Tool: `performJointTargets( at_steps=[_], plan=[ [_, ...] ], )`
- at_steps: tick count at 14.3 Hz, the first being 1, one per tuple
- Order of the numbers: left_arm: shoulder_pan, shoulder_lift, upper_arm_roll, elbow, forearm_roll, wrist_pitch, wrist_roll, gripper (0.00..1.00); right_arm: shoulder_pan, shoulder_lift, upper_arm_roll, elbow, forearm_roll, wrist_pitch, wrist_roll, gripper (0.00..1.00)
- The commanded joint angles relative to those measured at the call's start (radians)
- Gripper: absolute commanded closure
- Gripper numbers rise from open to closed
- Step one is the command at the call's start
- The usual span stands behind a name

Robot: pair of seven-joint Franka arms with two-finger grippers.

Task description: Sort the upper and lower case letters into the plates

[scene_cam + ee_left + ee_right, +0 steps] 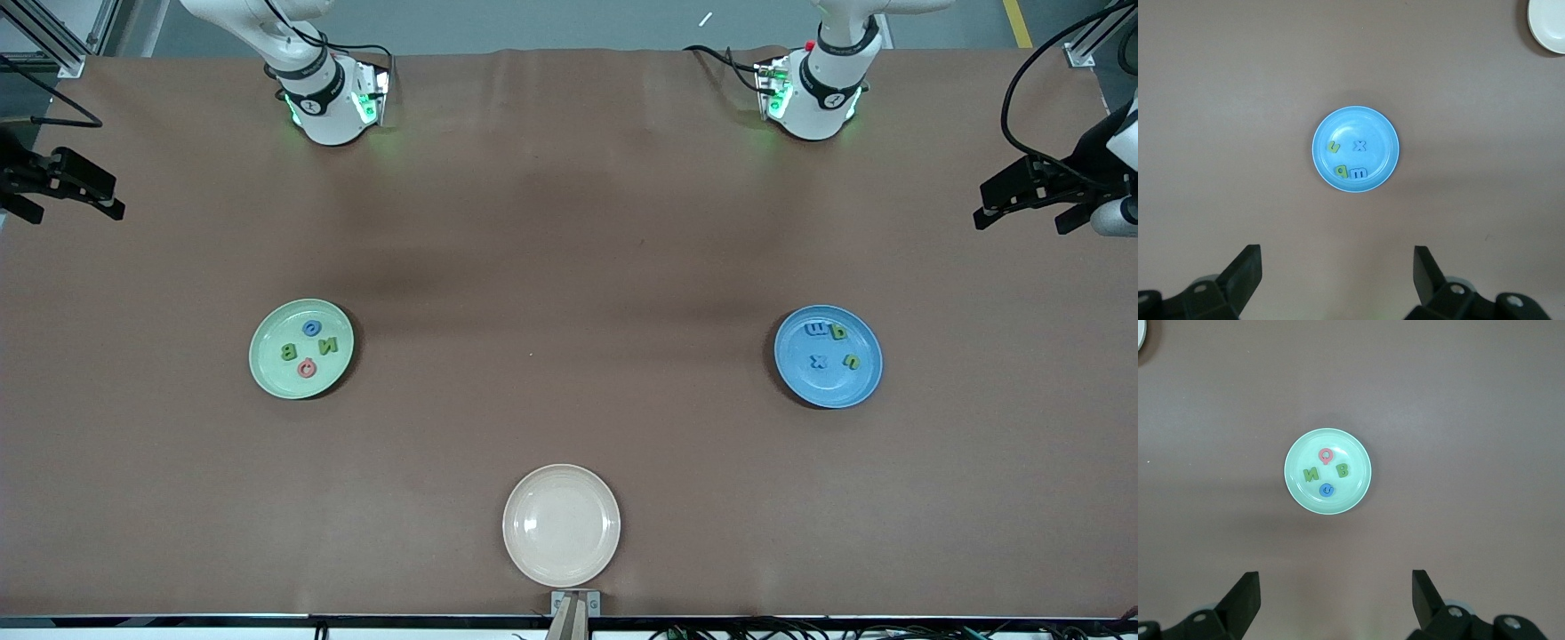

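Both arms wait, raised high near their bases at the bench edge farthest from the front camera. The left gripper [1338,280] hangs with its jaws released, spread wide and holding nothing, high over the bench with the blue plate [1386,127] below it. The right gripper [1336,603] hangs the same way, jaws released and bare, high over the bench with the pale green plate [1295,453] below it.

The blue plate [858,387] lies toward the left arm's end of the bench, about midway between the two long edges. In it lie four letters: a blue m [815,330] touching a green q [837,332], a blue x [819,361] and a small green letter [851,361] that I cannot read.

The pale green plate [267,373] lies toward the right arm's end, level with the blue one and well apart from it. It holds a blue round letter [312,328], a green N [328,346], a green B [288,352] and a red Q [307,366], none touching.

A cream plate [561,525] lies bare at the middle of the bench edge nearest the front camera.
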Motion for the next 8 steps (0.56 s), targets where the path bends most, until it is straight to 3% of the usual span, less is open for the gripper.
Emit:
performJointTargets(
  at_steps=[1,8],
  plan=[
    [0.007,-0.007,-0.004,0.007,0.015,-0.013,0.013,0.0,-0.001,-0.029,0.0,-0.027,-0.008,0.0,0.007,0.0],
    [0.007,-0.008,-0.004,0.007,0.018,-0.013,0.013,0.0,-0.003,-0.027,0.0,-0.03,-0.015,0.0,0.007,0.0]
  ],
)
